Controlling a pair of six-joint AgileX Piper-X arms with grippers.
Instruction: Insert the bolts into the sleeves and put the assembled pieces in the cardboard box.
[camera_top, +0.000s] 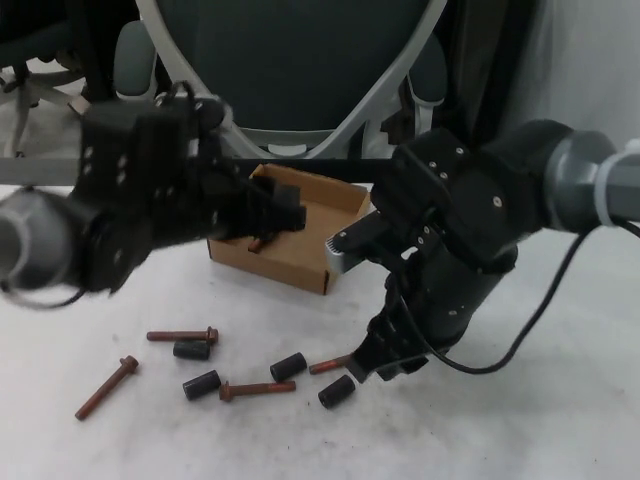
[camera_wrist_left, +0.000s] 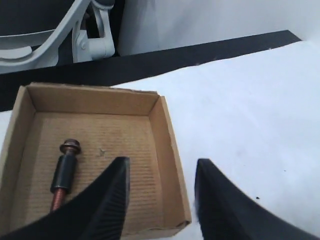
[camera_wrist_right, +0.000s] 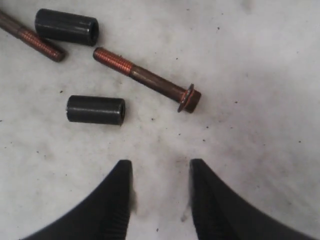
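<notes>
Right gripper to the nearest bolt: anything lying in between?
Nothing. In the right wrist view the stretch from the open right gripper to the bolt is bare bench; a sleeve lies beside that stretch, not in it.

The open brown cardboard box (camera_wrist_left: 167, 145) holds one assembled piece (camera_wrist_left: 65, 172), a coppery shank through a black collar, lying flat on the box floor. Four loose coppery bolts (camera_top: 183, 336) and four black sleeves (camera_top: 288, 367) lie scattered flat outside the box, before its front wall.
</notes>
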